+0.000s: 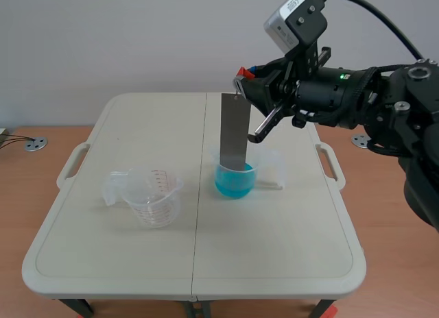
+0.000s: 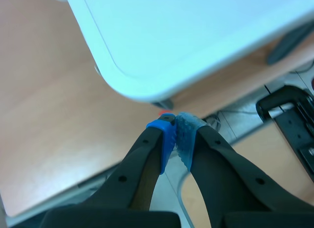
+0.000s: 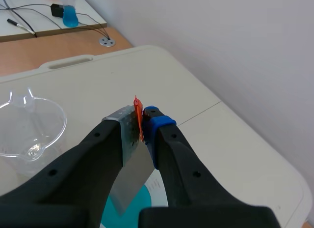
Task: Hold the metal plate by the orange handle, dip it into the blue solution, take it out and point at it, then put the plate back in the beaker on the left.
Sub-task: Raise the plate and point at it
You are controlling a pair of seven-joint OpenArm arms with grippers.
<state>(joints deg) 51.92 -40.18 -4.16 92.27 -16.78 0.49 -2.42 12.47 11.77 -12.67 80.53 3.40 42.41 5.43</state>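
Holding metal plate by orange handle between right jaws, lower end in blue solution below. Judged stiff, light, slippery wet: handle only. Left jaws closed, empty.

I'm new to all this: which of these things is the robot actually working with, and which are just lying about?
In the job: metal plate, its orange handle, the right end effector gripping it, beaker of blue solution, empty beaker.
Just lying about: metal disc beside the table, cables, blue bottle.
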